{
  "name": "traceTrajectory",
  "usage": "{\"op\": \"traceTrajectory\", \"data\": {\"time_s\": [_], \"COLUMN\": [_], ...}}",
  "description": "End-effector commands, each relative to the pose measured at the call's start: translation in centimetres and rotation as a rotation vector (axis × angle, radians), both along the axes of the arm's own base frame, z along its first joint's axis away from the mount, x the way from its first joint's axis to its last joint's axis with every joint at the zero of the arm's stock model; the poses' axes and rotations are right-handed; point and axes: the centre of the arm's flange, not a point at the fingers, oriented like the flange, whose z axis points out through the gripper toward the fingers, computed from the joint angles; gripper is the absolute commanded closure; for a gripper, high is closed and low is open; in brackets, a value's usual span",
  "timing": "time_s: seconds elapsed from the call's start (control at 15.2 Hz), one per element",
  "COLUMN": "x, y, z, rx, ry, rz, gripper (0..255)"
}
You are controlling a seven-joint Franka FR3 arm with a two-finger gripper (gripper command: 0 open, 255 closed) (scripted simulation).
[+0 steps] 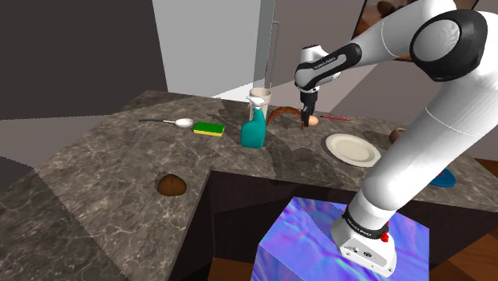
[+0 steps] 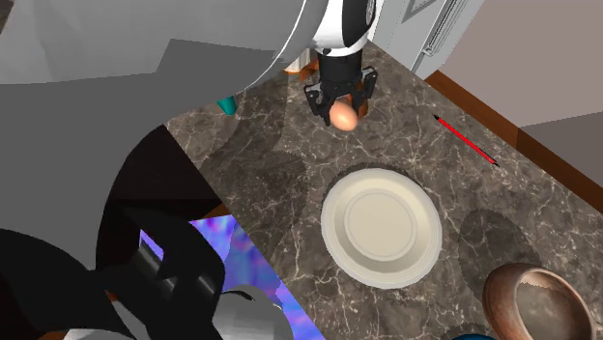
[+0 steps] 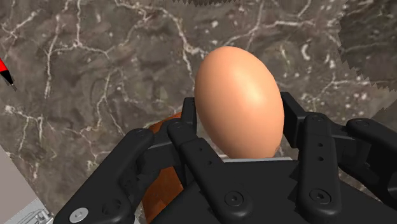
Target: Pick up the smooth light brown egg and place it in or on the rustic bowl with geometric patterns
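Observation:
A smooth light brown egg (image 3: 238, 105) sits clasped between the two black fingers (image 3: 299, 127) of my gripper (image 3: 238, 121), with marbled counter behind it. In the shoulder view the gripper (image 1: 306, 120) points down at the far side of the counter, the egg (image 1: 314, 120) at its tip. In the second exterior view the egg (image 2: 344, 116) shows under the gripper (image 2: 340, 104). I cannot tell whether it touches the counter. The brown bowl (image 2: 536, 299) stands near that view's lower right, beyond the plate; in the shoulder view the bowl (image 1: 397, 135) peeks out beside my arm.
A cream plate (image 2: 382, 227) lies between egg and bowl. A red pen (image 2: 466, 140) lies on the counter to the second exterior view's right of the egg. A teal spray bottle (image 1: 254, 128), sponge (image 1: 209, 128), spoon (image 1: 171, 122) and brown lump (image 1: 171, 185) lie to the shoulder view's left.

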Motion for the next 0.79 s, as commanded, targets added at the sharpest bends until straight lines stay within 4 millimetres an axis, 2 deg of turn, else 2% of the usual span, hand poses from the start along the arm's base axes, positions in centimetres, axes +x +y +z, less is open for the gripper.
{"op": "traceTrajectory", "data": {"time_s": [0.0, 0.73], "x": [-0.1, -0.1], "y": [0.1, 0.1], "z": [1.1, 6.9], "rx": [0.000, 0.000], "ry": [0.000, 0.000], "rz": [0.000, 0.000], "gripper": [255, 255]}}
